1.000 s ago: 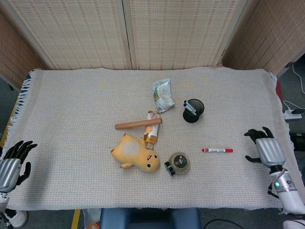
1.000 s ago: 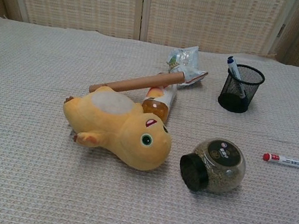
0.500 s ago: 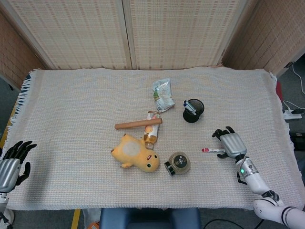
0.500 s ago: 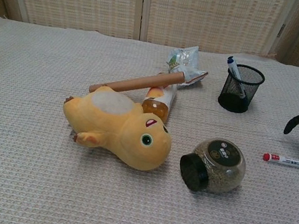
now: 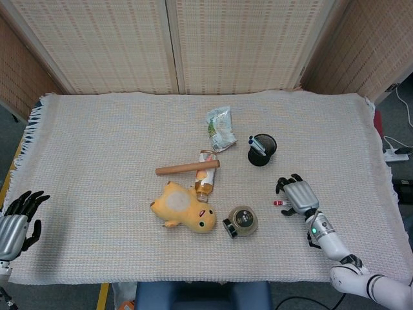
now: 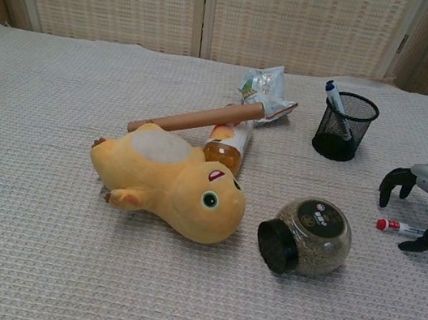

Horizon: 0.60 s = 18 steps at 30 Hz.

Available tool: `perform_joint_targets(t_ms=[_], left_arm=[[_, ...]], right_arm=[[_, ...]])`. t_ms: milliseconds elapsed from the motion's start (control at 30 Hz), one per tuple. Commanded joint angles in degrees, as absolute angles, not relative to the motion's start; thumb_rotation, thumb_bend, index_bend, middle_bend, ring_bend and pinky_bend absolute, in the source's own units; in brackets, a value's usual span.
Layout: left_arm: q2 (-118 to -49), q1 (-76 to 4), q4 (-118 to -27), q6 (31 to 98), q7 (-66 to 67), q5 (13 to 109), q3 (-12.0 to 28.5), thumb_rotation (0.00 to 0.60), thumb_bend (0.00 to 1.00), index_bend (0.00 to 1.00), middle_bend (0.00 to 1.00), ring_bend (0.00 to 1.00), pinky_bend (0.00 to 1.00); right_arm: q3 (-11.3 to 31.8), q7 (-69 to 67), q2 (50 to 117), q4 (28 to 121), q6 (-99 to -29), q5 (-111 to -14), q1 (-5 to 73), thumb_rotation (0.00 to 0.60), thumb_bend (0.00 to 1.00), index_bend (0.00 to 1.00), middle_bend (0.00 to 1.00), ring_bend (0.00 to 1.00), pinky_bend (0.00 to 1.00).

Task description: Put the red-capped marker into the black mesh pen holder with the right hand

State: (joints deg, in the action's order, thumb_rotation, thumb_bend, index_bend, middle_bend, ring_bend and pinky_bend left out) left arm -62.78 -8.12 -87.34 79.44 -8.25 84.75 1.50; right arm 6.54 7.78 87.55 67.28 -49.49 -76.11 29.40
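Red-capped marker (image 6: 412, 230): lies flat on the woven cloth (image 5: 97, 148), right of the jar, cap end pointing left; its middle is hidden under the right hand in head view, only the red tip shows (image 5: 277, 203).
Right hand (image 5: 298, 196): palm down right above the marker, fingers spread wide and arched; chest view shows fingertips (image 6: 406, 245) down at the cloth on both sides of the marker, nothing gripped.
Left hand (image 5: 14, 223): at the near left table edge, fingers apart, holding nothing.
Black mesh pen holder (image 6: 344, 126): upright, behind the marker and well apart from it; 1 blue-capped pen (image 6: 334, 102) leans inside.
Jar (image 6: 306, 235): on its side, black lid toward the camera, between plush and marker.
Yellow plush (image 6: 169, 183): lying on its back, center of the cloth.
Brown stick (image 6: 192, 119): rests across the bottle (image 6: 227, 142), just behind the plush.
Foil packet (image 5: 221, 128): behind the bottle, left of the holder.
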Motion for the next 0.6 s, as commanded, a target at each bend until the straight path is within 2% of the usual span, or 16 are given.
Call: perform_joint_targets(t_ms=[33, 133, 333, 600], left_arm=[[-62.8, -8.2, -87.3, 79.3, -8.3, 84.7, 1.5, 0.6, 0.63, 0.18, 0.08, 0.01, 0.11], [-62.8, -8.2, -87.3, 79.2, -8.2, 84.7, 1.5, 0.6, 0.63, 0.18, 0.08, 0.01, 0.11], [-62.8, -8.2, -87.2, 79.2, -8.6, 84.7, 1.5, 0.6, 0.63, 0.18, 0.08, 0.01, 0.11], [-62.6, -8.3, -87.5, 78.7, -8.0, 84.4, 1.5, 0.6, 0.63, 0.18, 0.07, 0.01, 0.11]], right_arm=[[7.0, 8.4, 88.0, 67.3, -49.6, -75.2, 29.9, 0.6, 0.06, 0.47, 0.24, 0.3, 0.17], [7.1, 9.0, 88.4, 67.2, -49.5, -74.5, 30.3, 0.6, 0.1, 0.51, 0.25, 0.31, 0.17], [7.0, 10.0, 88.8, 66.9, -50.0, -73.5, 30.4, 0.6, 0.11, 0.57, 0.26, 0.32, 0.19], [6.4, 12.7, 88.5, 66.9, -50.8, -71.8, 29.9, 0.6, 0.11, 0.57, 0.26, 0.32, 0.19]])
